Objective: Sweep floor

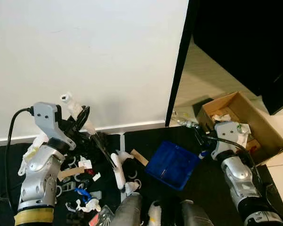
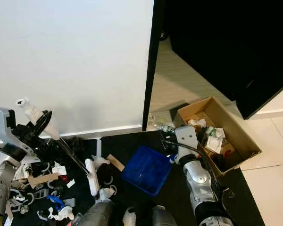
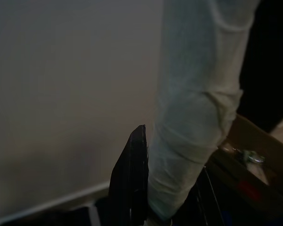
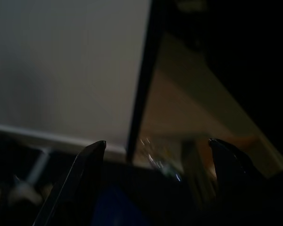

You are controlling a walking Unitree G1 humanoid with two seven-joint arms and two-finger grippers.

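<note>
Broom (image 1: 114, 167) handle clamped in left end effector (image 1: 80, 120), head below among litter (image 1: 82, 188). Right end effector (image 4: 155, 155) open, empty, blue dustpan (image 1: 173, 164) well below.

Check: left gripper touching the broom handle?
Touching. Left wrist view shows a black finger pressed against the white-wrapped broom handle; left eye view shows the left gripper closed around it.

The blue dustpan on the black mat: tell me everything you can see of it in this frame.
The blue dustpan is a squarish tray, seemingly of plastic, with low walls and some small pale bits inside. It lies on the black mat, skewed to the wall, between the litter pile and the cardboard box. The right gripper is well above its box-side corner, not gripping it. The brush head lies apart.
</note>
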